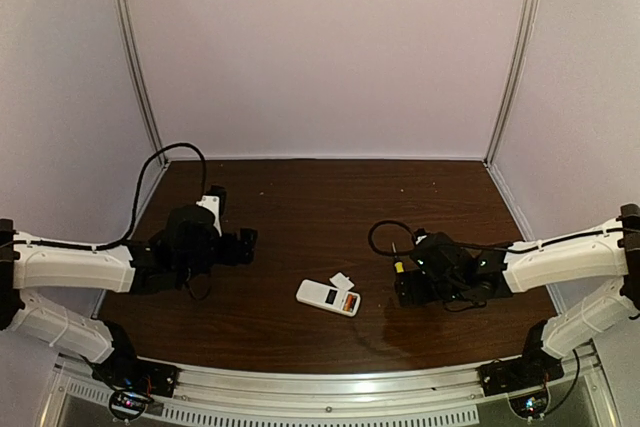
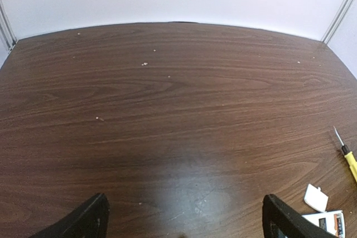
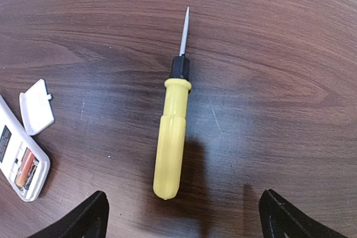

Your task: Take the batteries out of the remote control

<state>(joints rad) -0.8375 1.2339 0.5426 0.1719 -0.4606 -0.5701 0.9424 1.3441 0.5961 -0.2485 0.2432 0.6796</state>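
Right wrist view: remote control (image 3: 17, 151), batteries (image 3: 25, 170) exposed, lies left of the open right gripper (image 3: 187, 215) — left gripper (image 2: 184, 221), also open, sits farther.

On my feed I see a dark brown wood-grain worktop (image 3: 279, 54) with a few pale specks scattered on it. A screwdriver with a yellow plastic handle, a black collar and a thin metal shaft (image 3: 172, 137) lies flat on it, its tip pointing towards the top of the right wrist view. To its left in that view, and apart from it, a small flat white plastic cover piece (image 3: 36, 106) rests on the wood. Plain pale walls (image 1: 320, 47) enclose the worktop, with slim aluminium posts (image 1: 135, 57) in the back corners.
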